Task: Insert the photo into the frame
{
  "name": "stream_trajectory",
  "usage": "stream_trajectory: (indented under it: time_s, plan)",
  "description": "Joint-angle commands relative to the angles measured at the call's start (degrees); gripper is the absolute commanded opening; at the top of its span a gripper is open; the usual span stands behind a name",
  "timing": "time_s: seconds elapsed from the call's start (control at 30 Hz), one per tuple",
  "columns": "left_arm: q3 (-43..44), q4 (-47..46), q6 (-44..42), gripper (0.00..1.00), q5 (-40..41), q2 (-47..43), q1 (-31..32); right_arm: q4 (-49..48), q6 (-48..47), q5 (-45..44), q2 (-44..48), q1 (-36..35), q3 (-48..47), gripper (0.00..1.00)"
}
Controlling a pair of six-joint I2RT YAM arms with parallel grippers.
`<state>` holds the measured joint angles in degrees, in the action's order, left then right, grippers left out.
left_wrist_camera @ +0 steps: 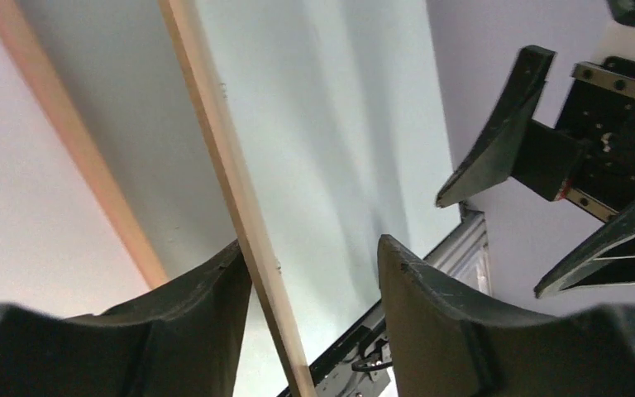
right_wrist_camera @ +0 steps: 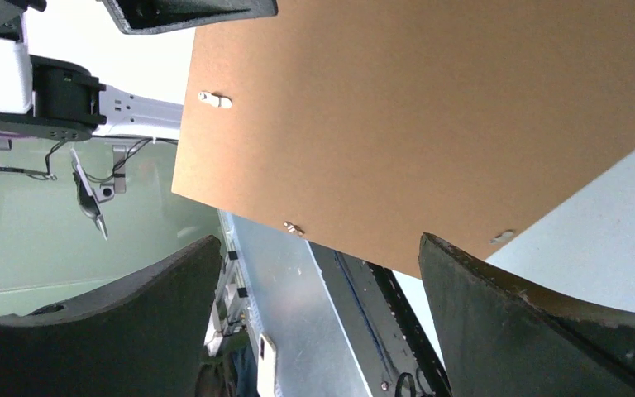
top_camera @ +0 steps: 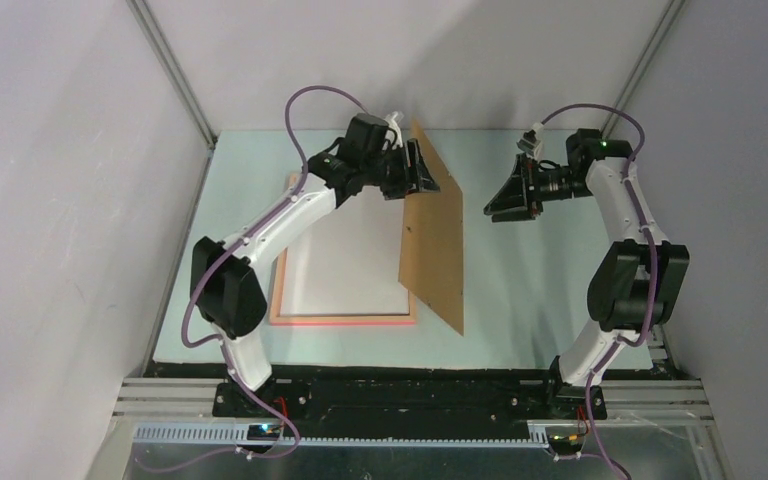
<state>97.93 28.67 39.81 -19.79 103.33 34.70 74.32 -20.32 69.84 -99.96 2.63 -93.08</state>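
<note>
Shows table (top_camera: 520,300) bearing frame (top_camera: 340,320) flat at left, with photo (top_camera: 350,260) apparently inside it, white back up. Shows board (top_camera: 438,240) standing tilted on edge just right of frame. Finds left gripper (left_wrist_camera: 310,248) partly open astride board's top edge, one finger touching, the other apart; finds right gripper (right_wrist_camera: 318,248) wide open, empty, facing board from right.
</note>
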Motion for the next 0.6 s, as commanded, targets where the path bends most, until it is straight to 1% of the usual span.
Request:
stream_trajectory:
  time_s: [0.0, 0.17, 0.33, 0.43, 0.53, 0.57]
  plan:
    - [-1.95, 1.6, -4.21, 0.58, 4.55, -5.05, -0.65, 0.38, -3.02, 0.78, 1.18, 1.73, 1.08, 0.93]
    - [-4.33, 1.98, -5.79, 0.53, 6.34, -6.93, -1.16, 0.55, -4.1, 0.58, 0.77, 2.95, 2.49, 0.93]
    - [-6.68, 1.96, -6.59, 0.42, 6.91, -7.71, -1.55, 0.05, -4.49, 0.67, 0.48, 3.51, 4.04, 0.92]
    - [-7.46, 1.96, -6.76, 0.34, 6.88, -7.69, -1.56, -0.31, -4.52, 0.65, 0.34, 3.65, 4.48, 0.92]
    - [-8.17, 1.95, -6.91, 0.29, 6.95, -7.98, -1.69, -0.42, -4.6, 0.46, 0.31, 3.76, 4.88, 0.92]
    - [-8.18, 1.99, -6.93, 0.26, 6.85, -7.97, -1.84, -0.56, -4.62, 0.33, 0.3, 3.84, 4.95, 0.92]
